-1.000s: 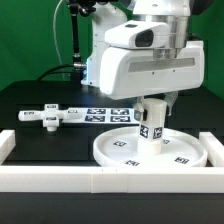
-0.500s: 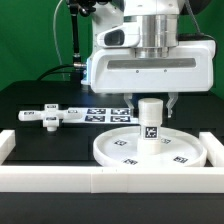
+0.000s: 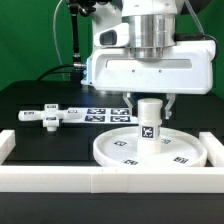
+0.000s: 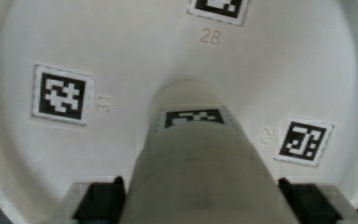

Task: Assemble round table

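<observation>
Standing upright on the large, smooth, rimmed white plastic disc (image 3: 118, 152), the short cylindrical post (image 3: 150, 122) rises inside the gripper (image 3: 150, 104), whose fingers are closed on it from either side.

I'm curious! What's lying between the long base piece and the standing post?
The marker board lies there, shown in the exterior view.

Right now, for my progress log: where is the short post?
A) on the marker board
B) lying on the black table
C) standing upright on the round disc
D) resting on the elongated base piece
C: the post stands upright on the round disc, with the gripper straddling its top.
</observation>
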Robot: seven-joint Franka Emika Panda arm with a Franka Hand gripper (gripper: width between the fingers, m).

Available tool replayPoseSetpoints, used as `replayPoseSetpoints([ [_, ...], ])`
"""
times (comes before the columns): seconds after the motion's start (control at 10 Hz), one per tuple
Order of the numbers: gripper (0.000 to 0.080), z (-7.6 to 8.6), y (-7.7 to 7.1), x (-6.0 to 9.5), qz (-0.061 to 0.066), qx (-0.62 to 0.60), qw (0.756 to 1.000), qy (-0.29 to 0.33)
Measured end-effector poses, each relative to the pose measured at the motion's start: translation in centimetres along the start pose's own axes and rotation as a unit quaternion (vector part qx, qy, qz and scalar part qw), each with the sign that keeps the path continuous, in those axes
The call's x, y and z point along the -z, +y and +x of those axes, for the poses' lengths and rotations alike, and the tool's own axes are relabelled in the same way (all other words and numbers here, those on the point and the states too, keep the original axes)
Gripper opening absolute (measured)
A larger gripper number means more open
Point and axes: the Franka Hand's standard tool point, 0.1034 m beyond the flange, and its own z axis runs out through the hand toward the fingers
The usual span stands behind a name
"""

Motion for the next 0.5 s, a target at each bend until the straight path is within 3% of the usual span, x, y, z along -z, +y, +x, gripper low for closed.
replayPoseSetpoints([
  [0.3,0.0407,0.03,0.05,0.02,0.012,-0.124,0.992,-0.007],
  [0.5,0.0407,-0.03,0.02,-0.01,0.025,-0.253,0.967,-0.017],
])
